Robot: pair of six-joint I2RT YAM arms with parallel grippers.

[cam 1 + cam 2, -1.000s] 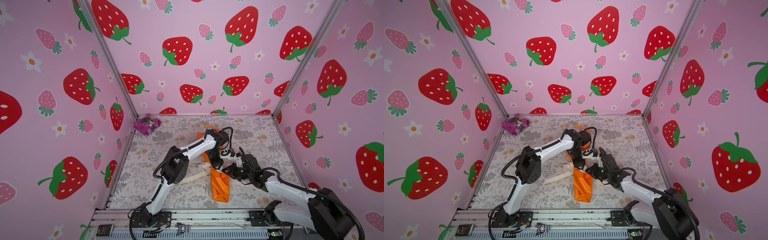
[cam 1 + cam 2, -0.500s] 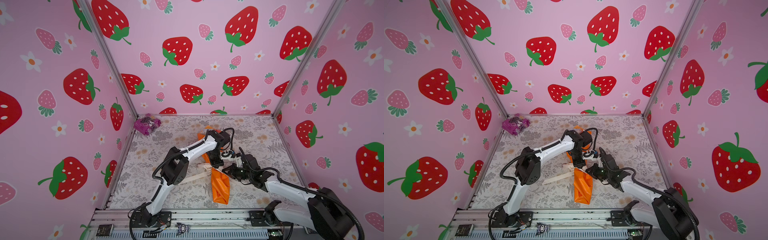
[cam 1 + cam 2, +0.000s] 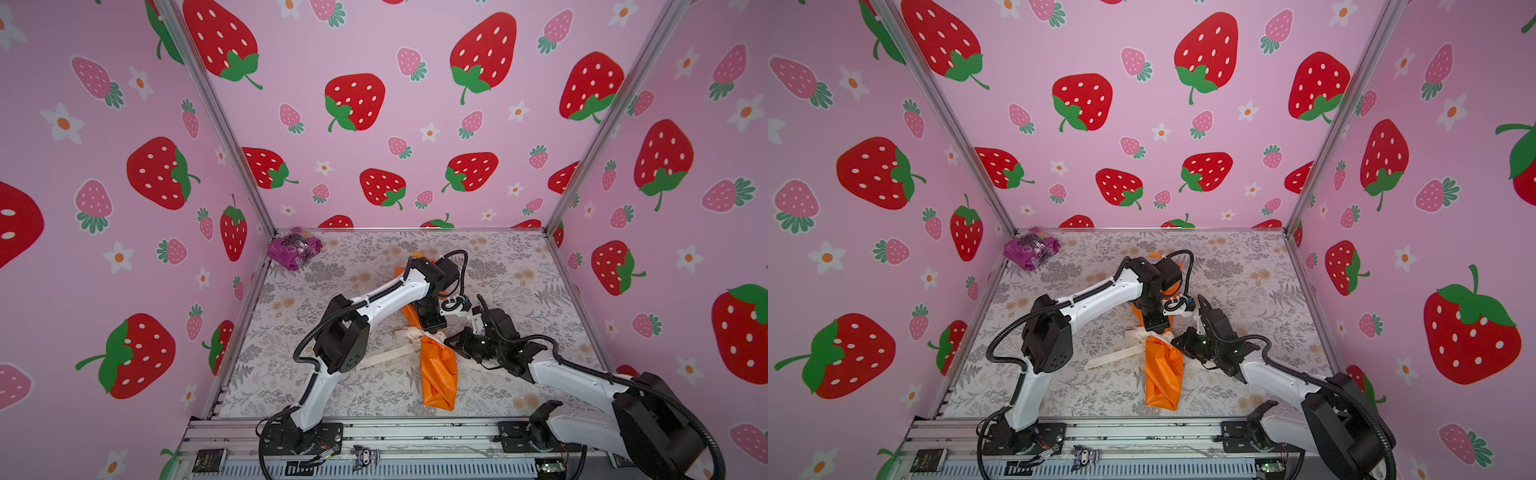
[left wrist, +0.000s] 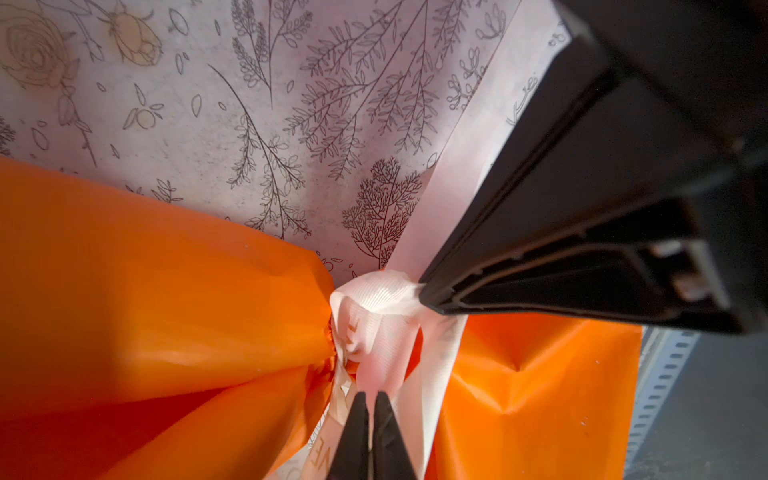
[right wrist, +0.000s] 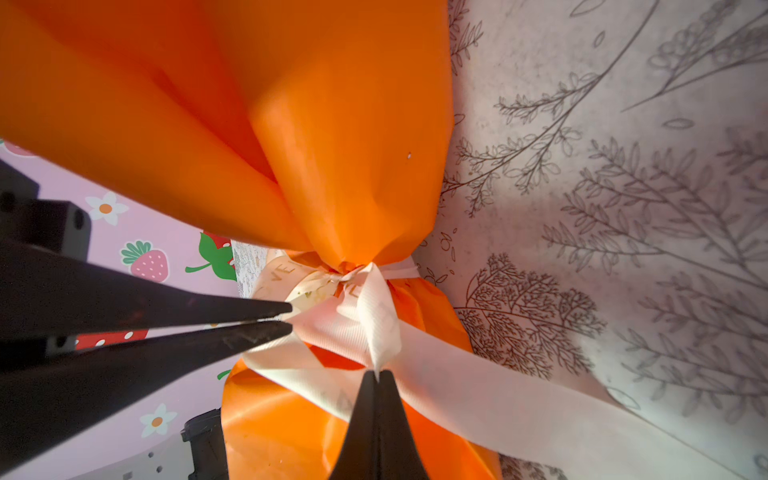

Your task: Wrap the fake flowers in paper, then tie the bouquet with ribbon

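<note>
Both pairs of jaws pinch the cream satin ribbon (image 5: 478, 386), already knotted round the orange paper-wrapped bouquet (image 3: 438, 374); seemingly just tightening left.

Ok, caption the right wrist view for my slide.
The right claw and left claw each pinch the cream ribbon knotted around the orange-wrapped bouquet.

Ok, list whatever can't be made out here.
- Flowers: no view shows them; the orange wrapping paper and left arm hide the bouquet's far end in both top views.
- Ribbon lettering: folded into the knot in the right wrist view, unreadable.
- Purple packet print: too small in both top views.
</note>
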